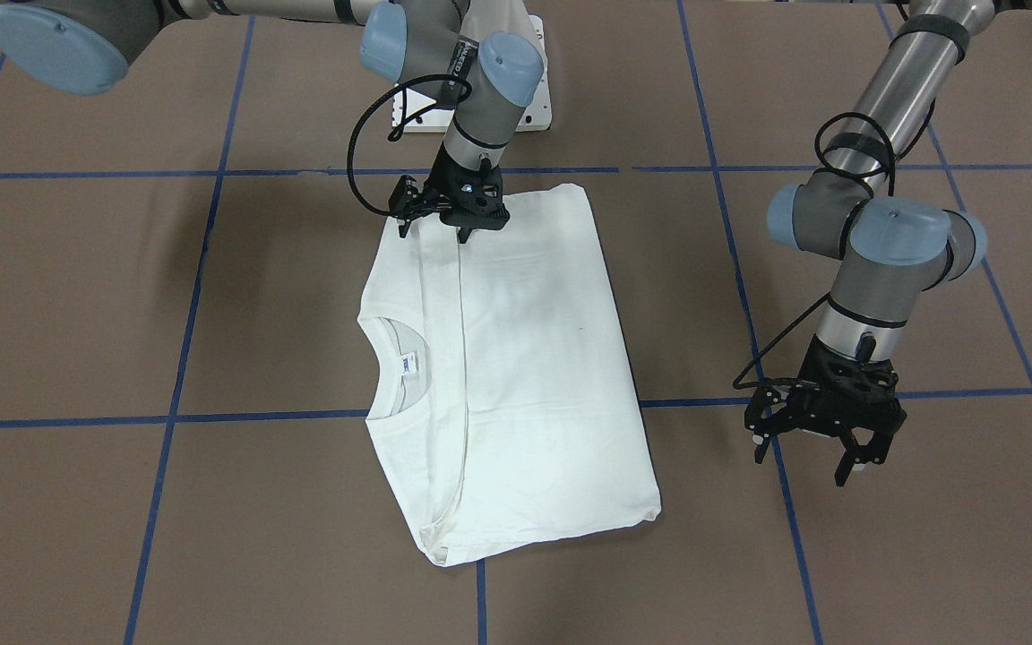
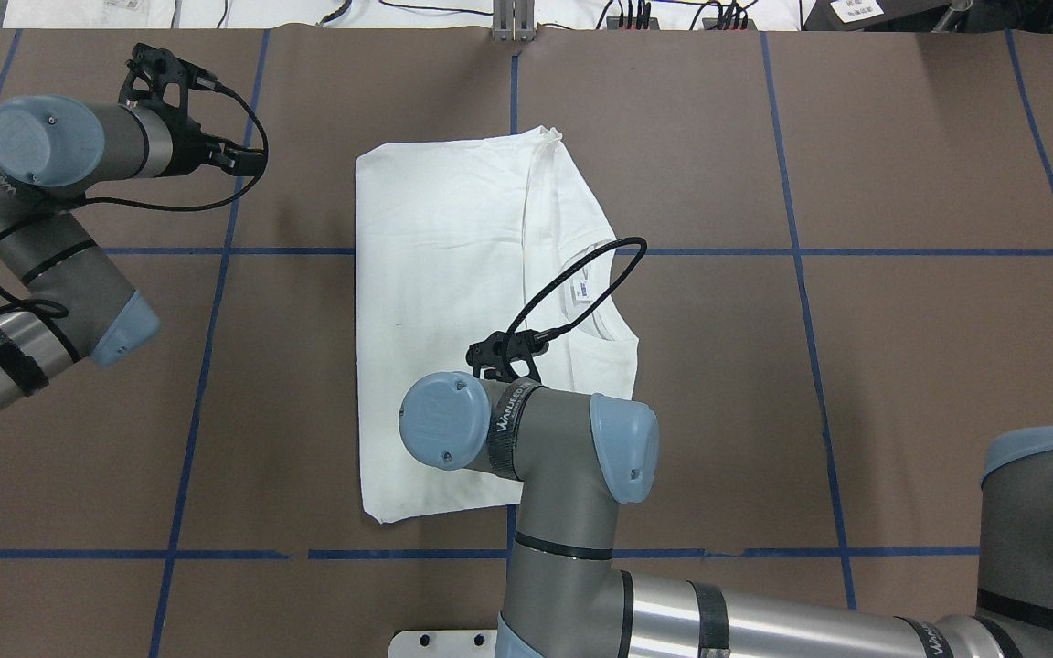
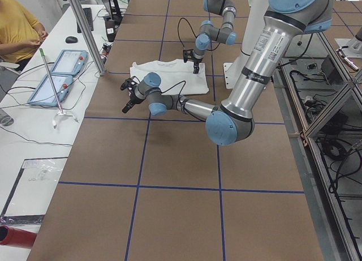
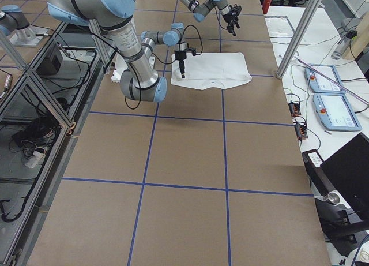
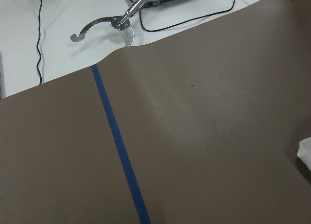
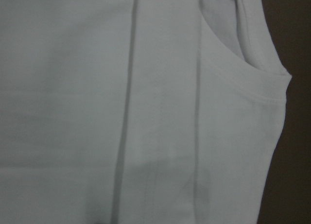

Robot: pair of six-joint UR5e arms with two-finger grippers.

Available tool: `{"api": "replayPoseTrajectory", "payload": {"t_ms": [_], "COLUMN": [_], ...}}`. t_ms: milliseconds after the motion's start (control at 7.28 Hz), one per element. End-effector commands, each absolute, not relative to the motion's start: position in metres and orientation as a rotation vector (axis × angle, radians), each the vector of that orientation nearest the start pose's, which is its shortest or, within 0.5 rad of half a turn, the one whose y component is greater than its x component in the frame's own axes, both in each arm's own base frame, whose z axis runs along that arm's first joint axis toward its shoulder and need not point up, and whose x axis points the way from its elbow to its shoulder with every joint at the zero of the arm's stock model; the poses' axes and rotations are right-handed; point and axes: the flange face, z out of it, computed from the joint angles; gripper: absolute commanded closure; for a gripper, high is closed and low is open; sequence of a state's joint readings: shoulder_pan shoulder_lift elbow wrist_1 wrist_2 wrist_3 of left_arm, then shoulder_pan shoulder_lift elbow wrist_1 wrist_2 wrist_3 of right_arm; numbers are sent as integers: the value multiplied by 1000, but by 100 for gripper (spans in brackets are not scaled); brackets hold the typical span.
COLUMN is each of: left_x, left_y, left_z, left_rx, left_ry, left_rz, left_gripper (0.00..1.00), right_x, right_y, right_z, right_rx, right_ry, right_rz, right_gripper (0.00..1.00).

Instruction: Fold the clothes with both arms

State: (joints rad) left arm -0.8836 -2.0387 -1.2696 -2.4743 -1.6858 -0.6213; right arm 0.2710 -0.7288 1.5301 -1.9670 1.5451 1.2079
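The white shirt point(image 1: 525, 376) lies folded flat on the brown table, with its collar and neck label point(image 1: 407, 363) showing at one side. No printed text shows on the shirt's body. It also shows in the overhead view point(image 2: 444, 274) and fills the right wrist view point(image 6: 146, 112). My right gripper point(image 1: 465, 231) points down at the shirt's edge nearest my base. Its fingers are open over the end of the folded layer. The overhead view hides it under the wrist. My left gripper point(image 1: 825, 459) is open and empty, above bare table well off the shirt. It also shows in the overhead view point(image 2: 161, 71).
Blue tape lines point(image 1: 480, 417) cross the brown table cover. The white pedestal base point(image 1: 536, 98) stands behind the shirt. An operator in yellow point(image 3: 17, 29), teach pendants point(image 3: 62, 68) and a metal post point(image 3: 85, 29) are beyond the table's far edge.
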Motion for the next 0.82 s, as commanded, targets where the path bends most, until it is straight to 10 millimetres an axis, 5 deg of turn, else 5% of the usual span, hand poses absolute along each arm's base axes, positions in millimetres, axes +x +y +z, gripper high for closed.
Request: {"api": "replayPoseTrajectory", "payload": {"t_ms": [0,412,687], "left_x": [358,358,358], "left_y": [-629,-629,-629], "left_z": [438,440,441], "left_rx": [783,781,780], "left_ry": [732,730,729], "left_rz": [121,121,121], "left_gripper": [0,0,0], "right_x": [-648,-628,-622], "right_y": [-325,-343,-344], "right_z": [219,220,243], "right_rx": [142,142,132], "right_ry": [-321,-290,-263], "right_rz": [-124,-134,-132], "right_gripper": [0,0,0]}}
